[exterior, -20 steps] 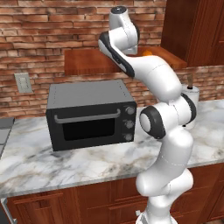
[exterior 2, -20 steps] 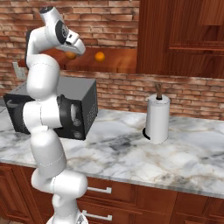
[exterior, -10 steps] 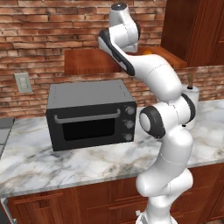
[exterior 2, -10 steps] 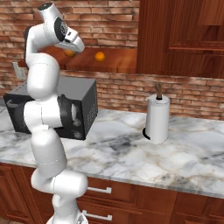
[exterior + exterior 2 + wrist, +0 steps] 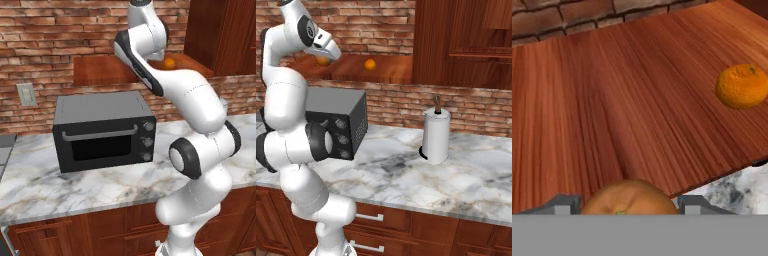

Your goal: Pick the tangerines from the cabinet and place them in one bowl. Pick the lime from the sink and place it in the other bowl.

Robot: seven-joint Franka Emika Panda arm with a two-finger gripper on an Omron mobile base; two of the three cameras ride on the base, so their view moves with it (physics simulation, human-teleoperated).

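A: The tangerines — where did they lie?
B: One tangerine sat between the gripper fingers, clamped; the other rested on the cabinet shelf at two o'clock.

The gripper is raised to the cabinet shelf, at one tangerine. A second tangerine is seen well apart. A microwave and paper towel roll are set on the counter.
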